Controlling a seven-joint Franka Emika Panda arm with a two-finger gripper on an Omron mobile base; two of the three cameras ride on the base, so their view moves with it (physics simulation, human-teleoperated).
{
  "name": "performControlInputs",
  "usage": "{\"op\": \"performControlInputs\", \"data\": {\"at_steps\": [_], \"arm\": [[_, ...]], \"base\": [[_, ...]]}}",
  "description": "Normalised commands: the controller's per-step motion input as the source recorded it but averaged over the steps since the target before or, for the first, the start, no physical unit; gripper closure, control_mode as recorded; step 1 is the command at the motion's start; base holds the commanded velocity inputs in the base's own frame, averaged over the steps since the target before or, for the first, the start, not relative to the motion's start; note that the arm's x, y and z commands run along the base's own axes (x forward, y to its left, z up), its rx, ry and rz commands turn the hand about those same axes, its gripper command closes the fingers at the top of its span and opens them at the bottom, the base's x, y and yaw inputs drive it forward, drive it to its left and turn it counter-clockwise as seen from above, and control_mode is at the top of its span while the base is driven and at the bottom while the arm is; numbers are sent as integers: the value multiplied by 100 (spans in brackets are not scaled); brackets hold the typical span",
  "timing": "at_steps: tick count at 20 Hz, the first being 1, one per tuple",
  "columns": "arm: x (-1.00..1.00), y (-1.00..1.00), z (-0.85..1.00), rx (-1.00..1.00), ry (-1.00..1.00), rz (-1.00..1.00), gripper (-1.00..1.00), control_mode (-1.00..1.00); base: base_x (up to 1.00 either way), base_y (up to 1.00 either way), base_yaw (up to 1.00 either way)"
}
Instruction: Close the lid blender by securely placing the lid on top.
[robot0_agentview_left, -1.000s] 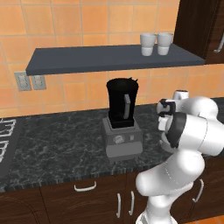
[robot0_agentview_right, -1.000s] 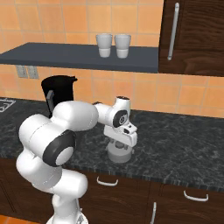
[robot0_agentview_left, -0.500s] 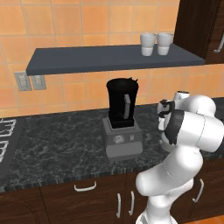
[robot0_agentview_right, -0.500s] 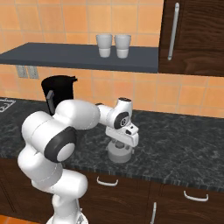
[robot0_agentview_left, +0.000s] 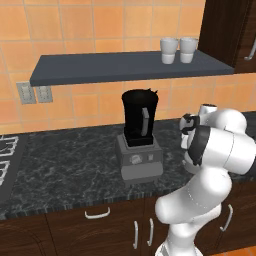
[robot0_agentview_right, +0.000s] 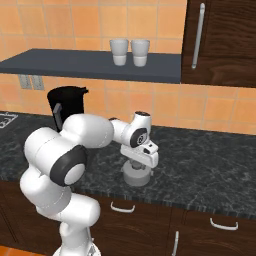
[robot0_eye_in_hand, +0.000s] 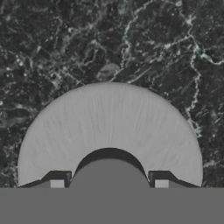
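Your gripper (robot0_eye_in_hand: 109, 183) hangs straight over the lid (robot0_eye_in_hand: 109, 131), whose knob (robot0_eye_in_hand: 109, 175) sits between the two fingertips (robot0_eye_in_hand: 57, 183), one on either side. The lid lies flat on the counter (robot0_eye_in_hand: 65, 43), which spreads beyond the fingers on all sides. Well off to the gripper's left stands the blender (robot0_agentview_left: 140, 137), and above it, on the shelf (robot0_agentview_right: 75, 62), two cups (robot0_agentview_right: 130, 52) stand side by side.

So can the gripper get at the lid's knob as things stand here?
Probably yes. The gripper hangs directly over the lid on the counter, its fingertips straddling the central knob, with nothing else between them. Actual contact cannot be told.
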Motion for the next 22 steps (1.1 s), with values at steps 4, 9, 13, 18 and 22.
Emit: {"op": "performControlInputs", "data": {"at_steps": [4, 9, 13, 18, 22], "arm": [[-25, 0, 31, 3, -19, 0, 100, -100], [-44, -7, 76, 9, -36, 0, 100, -100], [-49, -18, 96, 16, -51, 0, 100, -100], [-52, -12, 100, 9, -51, -3, 100, -100], [-37, 0, 100, 0, -36, -5, 100, -100]], "base": [[0, 0, 0], [0, 0, 0], [0, 0, 0], [0, 0, 0], [0, 0, 0]]}}
